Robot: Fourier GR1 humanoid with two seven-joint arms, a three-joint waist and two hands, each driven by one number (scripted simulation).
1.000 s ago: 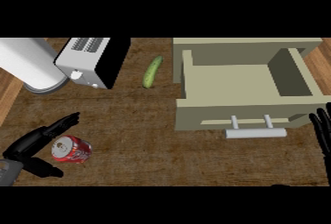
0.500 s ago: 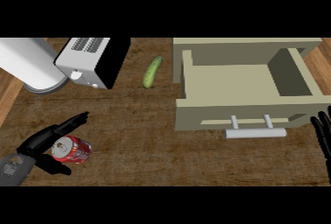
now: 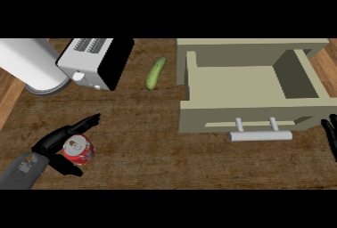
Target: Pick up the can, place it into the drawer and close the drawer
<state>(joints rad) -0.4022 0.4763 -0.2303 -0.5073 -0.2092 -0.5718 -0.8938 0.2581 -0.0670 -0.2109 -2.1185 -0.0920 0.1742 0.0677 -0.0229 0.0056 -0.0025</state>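
Note:
A red can [image 3: 78, 150] with a silver top lies on the wooden counter at the lower left. My left hand [image 3: 58, 146] is around it, fingers reaching past its far side and thumb below it, not closed on it. The beige drawer [image 3: 217, 119] stands pulled open at the right, its inside bare, with a grey handle [image 3: 260, 135] on its front. At the right edge, only the fingers of my right hand [image 3: 330, 138] show, straight and drifting down and to the right.
A toaster [image 3: 92, 62] and a large white cylinder [image 3: 31, 66] stand at the upper left. A green cucumber [image 3: 155, 73] lies between the toaster and the drawer. Bare counter stretches between the can and the drawer front.
My left hand has slid up and to the right, coming round the can. The can has been nudged to the right, and my right hand has moved down and to the right. The drawer has stayed put.

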